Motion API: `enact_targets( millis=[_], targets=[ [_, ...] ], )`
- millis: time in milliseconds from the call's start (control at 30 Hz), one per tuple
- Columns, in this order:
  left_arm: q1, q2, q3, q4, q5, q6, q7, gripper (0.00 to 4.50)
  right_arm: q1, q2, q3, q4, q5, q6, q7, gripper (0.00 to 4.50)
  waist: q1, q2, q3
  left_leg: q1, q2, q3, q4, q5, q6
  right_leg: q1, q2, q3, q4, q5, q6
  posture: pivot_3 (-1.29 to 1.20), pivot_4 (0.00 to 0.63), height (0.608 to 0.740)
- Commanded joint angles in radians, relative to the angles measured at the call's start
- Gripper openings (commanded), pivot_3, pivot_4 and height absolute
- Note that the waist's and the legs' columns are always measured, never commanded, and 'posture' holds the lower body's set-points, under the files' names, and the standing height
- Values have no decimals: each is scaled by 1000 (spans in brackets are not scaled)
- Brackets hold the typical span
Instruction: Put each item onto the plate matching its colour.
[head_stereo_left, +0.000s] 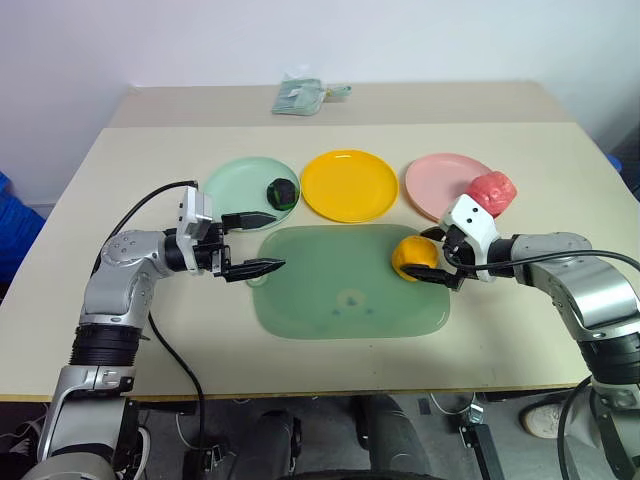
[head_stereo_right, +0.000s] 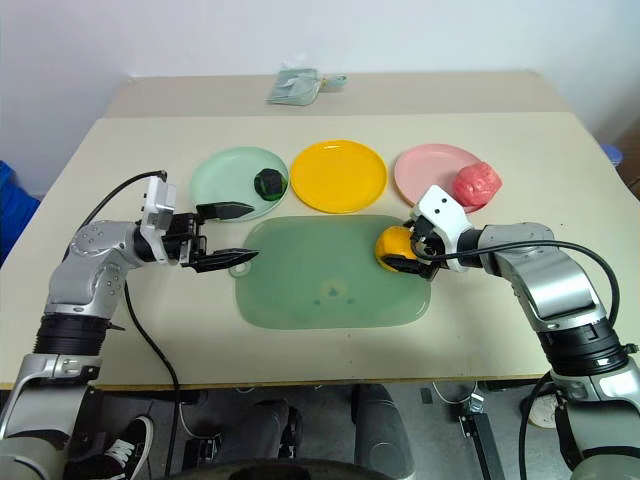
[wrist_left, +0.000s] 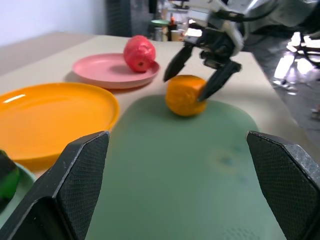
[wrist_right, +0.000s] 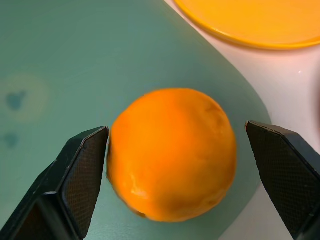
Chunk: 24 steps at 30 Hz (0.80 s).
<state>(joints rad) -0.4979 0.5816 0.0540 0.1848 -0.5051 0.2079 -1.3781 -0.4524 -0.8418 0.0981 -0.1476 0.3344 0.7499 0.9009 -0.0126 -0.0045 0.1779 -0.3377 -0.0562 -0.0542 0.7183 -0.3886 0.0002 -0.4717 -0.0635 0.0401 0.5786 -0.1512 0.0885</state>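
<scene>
Orange fruit (wrist_right: 171, 154) on cutting board (head_stereo_left: 330, 300), between spread right pincer (head_stereo_left: 441, 263) fingers

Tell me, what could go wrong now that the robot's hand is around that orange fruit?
The right hand straddles the orange fruit with its fingers open. The fruit is round and sits near the cutting board's edge, so an off-centre squeeze might roll it away. Carrying it to the yellow plate, the arm could brush the pink apple on the pink plate.
</scene>
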Motion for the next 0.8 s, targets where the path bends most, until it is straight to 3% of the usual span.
enact_targets(
  millis=[33,133,333,467,600,700,733,800],
  targets=[
    [-6,1,23,-17,-1,-35,20,4500,-33,30,-27,8,22,21,-7,3939,0,0,0,0,0,0,0,0,0,0,0,0,0,0,0,0,150,740],
    [-12,-10,29,-3,10,-58,52,4500,-86,96,-50,10,13,-44,-50,2789,-2,0,0,0,0,0,0,0,0,0,0,0,0,0,0,0,150,740],
    [-26,-2,21,63,94,-120,144,4500,-291,344,-148,185,43,-166,-208,2752,-5,0,0,0,0,0,-1,1,-2,-3,1,1,1,0,0,0,150,740],
    [-54,10,23,202,196,-249,225,4500,-410,449,-72,491,-127,-378,-335,2752,-3,0,0,-1,0,-1,-2,2,-3,-3,0,0,2,0,0,0,150,740],
    [-58,10,38,232,201,-309,242,4500,-494,511,-77,701,-175,-502,-381,2752,-5,0,0,-3,-1,-1,-2,2,-3,-4,-1,0,2,0,0,0,150,740],
    [-34,13,50,198,157,-304,207,4500,-519,539,-127,761,-125,-531,-346,4174,-11,0,0,-5,-1,-1,-3,2,-3,-7,-1,0,1,0,0,0,150,740],
    [-27,12,56,188,143,-298,199,4500,-523,540,-131,767,-131,-543,-356,4409,-15,0,0,-5,-1,-1,-3,2,-3,-7,-1,0,1,0,0,0,150,740],
    [-15,15,63,171,116,-285,176,4500,-511,535,-135,725,-125,-561,-330,4409,-22,0,0,-5,-1,-1,-3,2,-3,-7,-1,0,1,0,0,0,150,740]
  ],
)
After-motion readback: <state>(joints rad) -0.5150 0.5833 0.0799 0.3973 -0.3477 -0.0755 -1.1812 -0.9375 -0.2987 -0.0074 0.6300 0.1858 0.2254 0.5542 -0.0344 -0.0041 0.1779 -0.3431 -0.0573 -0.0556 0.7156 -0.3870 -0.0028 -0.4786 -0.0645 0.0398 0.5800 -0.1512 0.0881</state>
